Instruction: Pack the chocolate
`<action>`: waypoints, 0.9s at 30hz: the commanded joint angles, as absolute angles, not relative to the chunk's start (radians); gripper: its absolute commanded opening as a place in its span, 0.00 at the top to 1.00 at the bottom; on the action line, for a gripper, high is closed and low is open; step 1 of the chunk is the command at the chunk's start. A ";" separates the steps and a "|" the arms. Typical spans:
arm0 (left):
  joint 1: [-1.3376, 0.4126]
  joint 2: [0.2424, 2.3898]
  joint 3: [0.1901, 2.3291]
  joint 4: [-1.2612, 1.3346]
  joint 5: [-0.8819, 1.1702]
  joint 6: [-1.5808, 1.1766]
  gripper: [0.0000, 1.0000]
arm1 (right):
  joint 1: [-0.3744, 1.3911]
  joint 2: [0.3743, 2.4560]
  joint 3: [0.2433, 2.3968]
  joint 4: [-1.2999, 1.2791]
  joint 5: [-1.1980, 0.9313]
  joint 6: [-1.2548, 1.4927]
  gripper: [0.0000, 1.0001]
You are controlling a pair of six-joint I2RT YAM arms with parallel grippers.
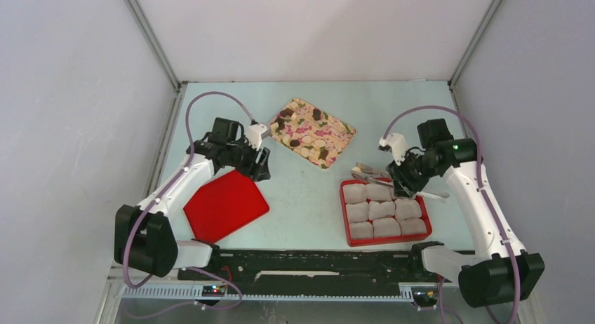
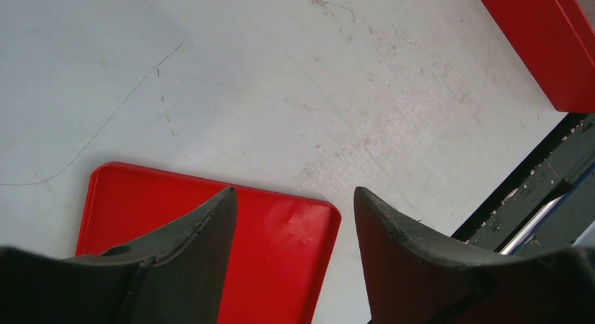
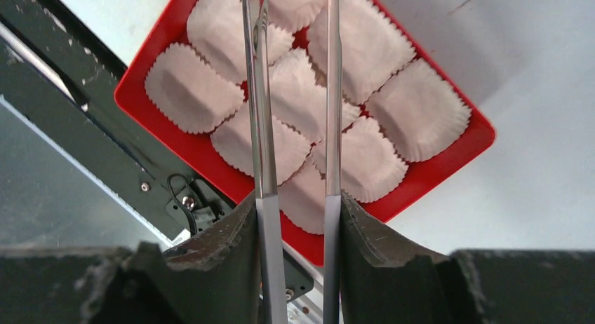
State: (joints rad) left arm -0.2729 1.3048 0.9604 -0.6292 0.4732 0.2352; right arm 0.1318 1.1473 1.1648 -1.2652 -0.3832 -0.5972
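Left gripper (image 2: 293,192): fingers (image 2: 203,233) stand wide apart with nothing between them. Empty.
- Directly under the gap between the fingers: a corner of the flat red lid (image 2: 295,261), lying on the pale table (image 2: 281,92).
- Beyond the fingertips: bare table, scuffed and scratched. Far off past the right-hand finger, an edge of the red box (image 2: 554,43).
- In the top view the left gripper (image 1: 258,163) hangs over the far corner of the lid (image 1: 228,205).

Right gripper (image 3: 296,199): fingers (image 3: 231,240) closed on a pair of metal tongs (image 3: 328,92), one blade pressed against each pad.
- The blades run straight out past the fingertips with a gap between them. The tips leave the wrist frame, so I cannot tell whether they hold anything.
- Below and beyond the fingertips: the red box (image 3: 130,92), filled with crinkled white paper cups (image 3: 193,89) packed edge to edge. No chocolate shows in the cups.
- In the top view the right gripper (image 1: 405,180) sits at the far edge of the box (image 1: 344,212).

Chocolate (image 1: 317,114): dark and pale lumps lie scattered on the flowered tray (image 1: 349,131). The tray lies just beyond the left fingertips and is well apart from the right fingers.
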 commanded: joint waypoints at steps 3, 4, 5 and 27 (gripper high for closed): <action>-0.295 1.312 1.038 -0.635 0.438 0.242 0.30 | 0.119 1.123 1.081 -1.271 -0.378 -0.661 0.71; -0.298 1.308 1.036 -0.634 0.434 0.245 0.29 | 0.115 1.127 1.073 -1.265 -0.380 -0.660 0.71; -0.302 1.305 1.035 -0.634 0.434 0.249 0.29 | 0.113 1.130 1.067 -1.260 -0.383 -0.660 0.71; -0.315 1.303 1.021 -0.639 0.439 0.272 0.28 | 0.114 1.225 1.019 -1.241 -0.434 -0.703 0.71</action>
